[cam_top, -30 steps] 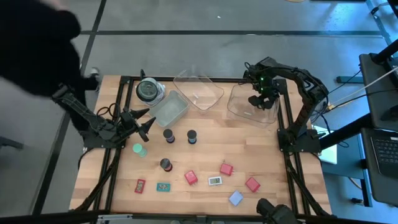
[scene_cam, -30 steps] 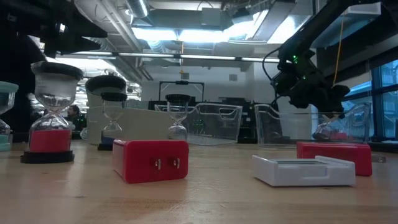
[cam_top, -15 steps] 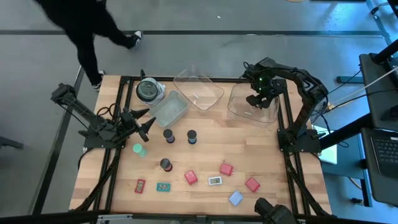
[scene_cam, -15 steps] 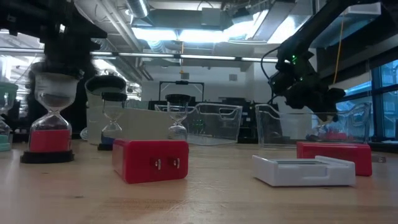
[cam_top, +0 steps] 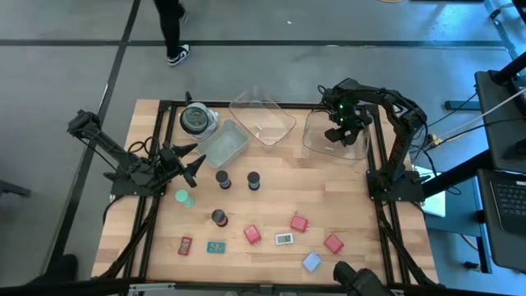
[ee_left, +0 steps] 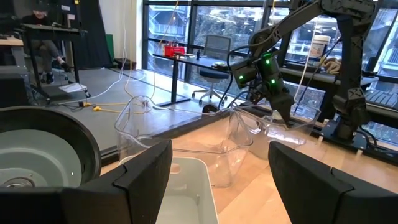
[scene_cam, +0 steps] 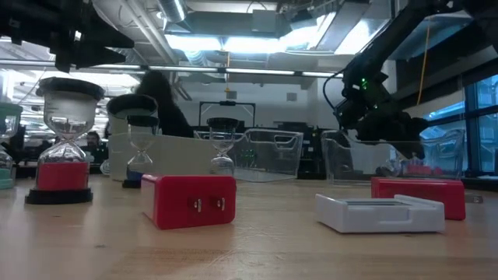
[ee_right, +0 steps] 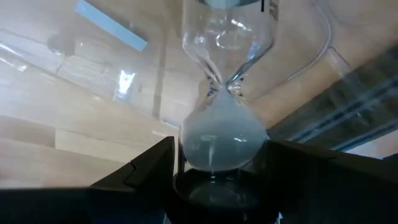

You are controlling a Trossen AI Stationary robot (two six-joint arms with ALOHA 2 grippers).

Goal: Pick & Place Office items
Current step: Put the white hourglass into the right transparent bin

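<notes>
My right gripper is over the clear tray at the table's far right, shut on an hourglass with white sand. My left gripper is open and empty near the table's left edge, beside the round jar. Other hourglasses stand upright mid-table as black cylinders, one with a teal top. Red blocks and white, pale-blue, teal and red flat pieces lie near the front. My right gripper has the hourglass by its black end cap, between the two fingers. The glass bulbs stick out ahead of the fingers, down toward the clear tray's floor. I cannot tell whether the far end touches the tray.
A second clear tray and a smaller frosted tray stand at the far middle. In the low view a red block and a white flat piece lie close to the camera. A person walks on the floor beyond the far edge.
My right gripper has shifted a little toward the table's left edge above the clear tray, still carrying the hourglass. A person has walked along behind the table's far edge.
</notes>
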